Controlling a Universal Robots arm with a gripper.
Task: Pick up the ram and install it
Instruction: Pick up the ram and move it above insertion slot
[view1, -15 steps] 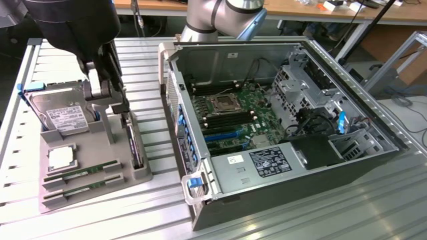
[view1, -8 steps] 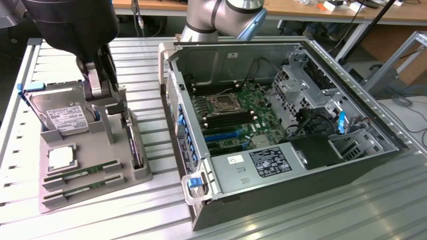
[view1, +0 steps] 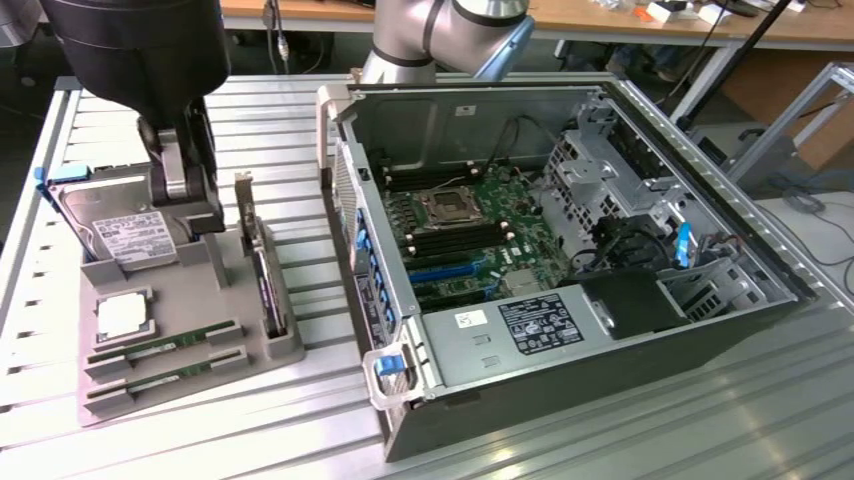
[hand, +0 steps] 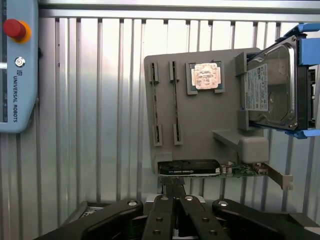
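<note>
Exterior view
Arm: the big dark arm hangs over the gray tray (view1: 174, 385), at the exterior view's left.
Tool: the tool (view1: 184, 215) is held well above the tray, near the hard drive (view1: 127, 235).
Ram: two green ram sticks (view1: 167, 347) lie in slots at the near end of the tray. Nothing is touching them.
Card: a dark card (view1: 260, 265) stands on edge on the tray, just beside the tool.
Chip: a square silver chip (view1: 120, 315) sits in its pocket between the drive and the ram.
Computer: the open case (view1: 561, 260) lies on the table (view1: 694, 420), at the exterior view's right. Its green board (view1: 481, 240) shows inside.

Wrist view
Tool: the tool (hand: 175, 220) is pressed together and holds nothing.
Ram: the two sticks (hand: 157, 102) sit in their slots, well apart from the tool.
Card: it is the thing nearest to the tool tips.
Other: a gray box with a red button (hand: 15, 29) is at the side.

Step
Now: I think the pick-up has not begun. The ram is in the tray, not in the case.
Next move calls for: the tool must spread and line up over one thin stick, clear of the card.
</note>
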